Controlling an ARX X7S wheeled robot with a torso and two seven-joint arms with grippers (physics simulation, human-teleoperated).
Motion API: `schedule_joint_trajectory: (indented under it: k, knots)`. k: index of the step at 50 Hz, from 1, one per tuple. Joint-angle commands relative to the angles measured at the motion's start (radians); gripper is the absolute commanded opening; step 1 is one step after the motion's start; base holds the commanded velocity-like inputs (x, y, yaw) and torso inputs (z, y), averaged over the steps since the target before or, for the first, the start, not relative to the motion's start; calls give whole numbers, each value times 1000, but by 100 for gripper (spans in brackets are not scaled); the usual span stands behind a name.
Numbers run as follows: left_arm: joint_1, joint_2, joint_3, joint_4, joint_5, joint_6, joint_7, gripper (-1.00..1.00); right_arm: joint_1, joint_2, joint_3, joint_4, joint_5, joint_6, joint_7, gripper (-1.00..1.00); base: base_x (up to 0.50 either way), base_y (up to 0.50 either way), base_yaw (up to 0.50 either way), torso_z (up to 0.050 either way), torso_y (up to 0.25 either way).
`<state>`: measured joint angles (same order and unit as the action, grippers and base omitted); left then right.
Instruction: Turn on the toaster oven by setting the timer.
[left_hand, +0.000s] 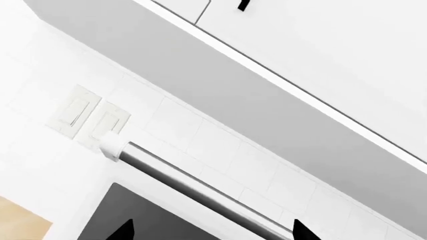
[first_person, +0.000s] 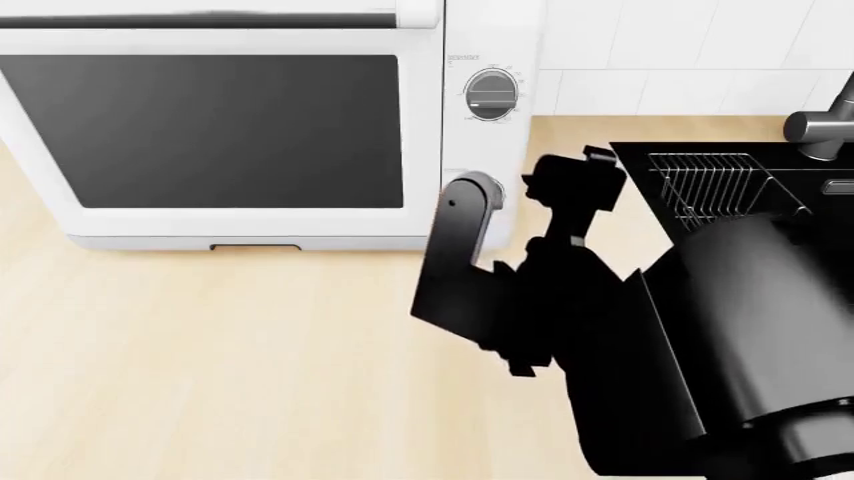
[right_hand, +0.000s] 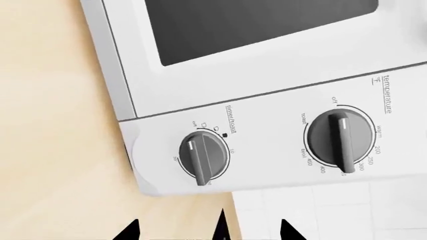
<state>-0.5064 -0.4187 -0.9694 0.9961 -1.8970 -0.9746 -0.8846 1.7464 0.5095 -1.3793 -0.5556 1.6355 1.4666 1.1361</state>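
The white toaster oven (first_person: 227, 225) with its dark glass door stands on the wooden counter at the back left. Its timer (right_hand: 203, 155) is the bottom silver knob, marked timer/toast. In the head view a black finger partly hides the timer (first_person: 481, 183). My right gripper (first_person: 514, 205) is open right in front of the timer. In the right wrist view the right gripper (right_hand: 208, 231) is short of the knob and holds nothing. My left gripper (left_hand: 213, 232) is open and empty near the oven's bar handle (left_hand: 200, 192) and glass (left_hand: 133, 217). It is out of the head view.
The temperature knob (right_hand: 340, 137) sits above the timer on the strip (first_person: 491, 95). A black sink (first_person: 801, 190) with a wire rack (first_person: 714, 185) and a faucet (first_person: 827, 120) lies at the right. Wall switch plates (left_hand: 87, 117) and upper cabinets (left_hand: 320, 45) show behind the oven.
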Motion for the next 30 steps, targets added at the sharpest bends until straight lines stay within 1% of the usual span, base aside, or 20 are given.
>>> schedule_joint_trajectory:
  k: [1,4,7,8,12,18,27,30]
  knots:
    - [0,2,-4,-1,-4,-1,-4,100,47,-29,-33,49,34,10,16,100,0,0,0,0,0]
    - [-5,0,-6,-3,3,-4,-3,100,56,-43,-54,71,38,20,30,100,0,0,0,0,0]
    - [-3,-5,-13,-1,0,-2,-5,100,74,-66,-108,114,122,29,128,100,0,0,0,0,0]
    - [-4,-5,-13,-1,-1,-2,-5,100,77,-73,-115,101,107,34,136,100,0,0,0,0,0]
    - [-11,-7,-7,-2,-3,0,-11,100,77,-78,-127,94,85,29,123,100,0,0,0,0,0]
    - [-11,-8,-11,-3,-7,0,-11,100,79,-89,-145,87,119,7,150,100,0,0,0,0,0]
    - [-13,-5,-14,-4,-10,0,-11,100,79,-102,-138,99,99,-24,120,100,0,0,0,0,0]
    - [-17,-2,-11,-5,-5,-2,-10,100,80,-106,-138,103,116,-38,132,100,0,0,0,0,0]
